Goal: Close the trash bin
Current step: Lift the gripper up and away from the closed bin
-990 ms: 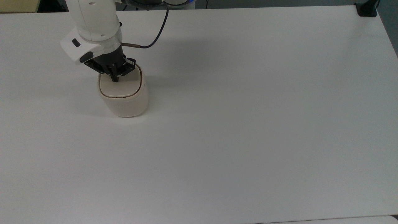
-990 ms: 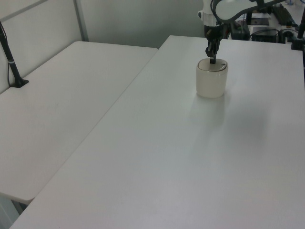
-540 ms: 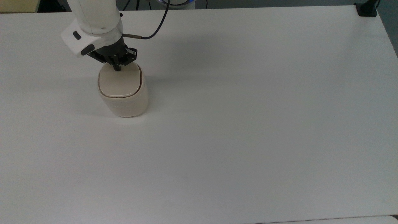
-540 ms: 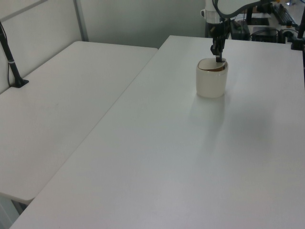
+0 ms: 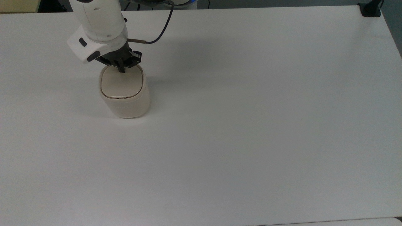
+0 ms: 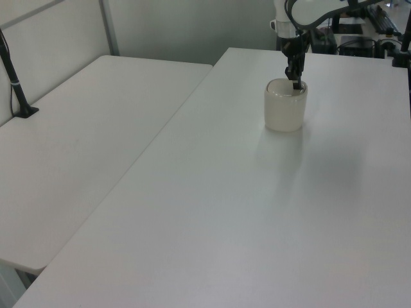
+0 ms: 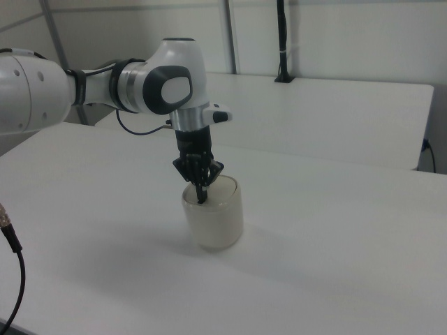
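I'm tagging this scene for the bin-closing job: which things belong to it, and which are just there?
Part of the job:
trash bin
gripper, tips on the bin's lid

Just there:
white table
second table
black clamp post

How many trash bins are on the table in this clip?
1. The trash bin stands toward the top view's upper left of the white table, lid down flat, with the gripper at the lid's far edge. No other bin is in sight.
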